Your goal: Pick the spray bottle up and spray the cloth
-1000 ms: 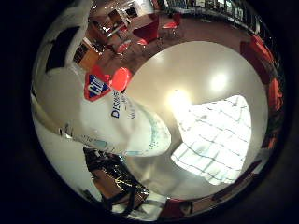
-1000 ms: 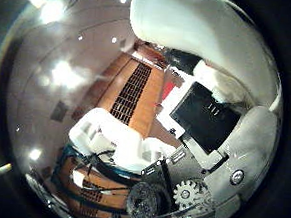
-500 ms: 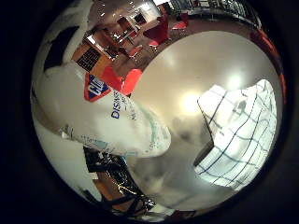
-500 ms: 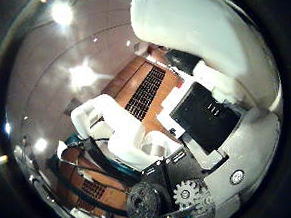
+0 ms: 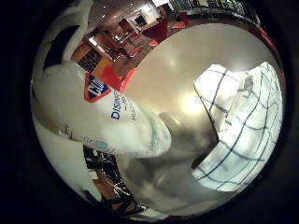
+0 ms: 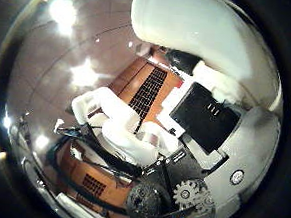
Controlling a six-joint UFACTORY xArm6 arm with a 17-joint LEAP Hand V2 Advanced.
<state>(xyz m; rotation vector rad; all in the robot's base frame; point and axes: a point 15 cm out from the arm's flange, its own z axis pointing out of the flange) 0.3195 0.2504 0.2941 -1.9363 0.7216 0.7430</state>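
Little finger side palm view: the white plastic spray bottle lies close against the palm, smooth and rounded. The checked cloth, soft and rumpled, sits on the glossy round desk toward its edge; it has slid across the view over the last second, so the camera is swinging the bottle toward it.

Thumb side palm view: the hand has its white fingers curled round the bottle.

glossy plastic spray bottle, seemingly woven cloth
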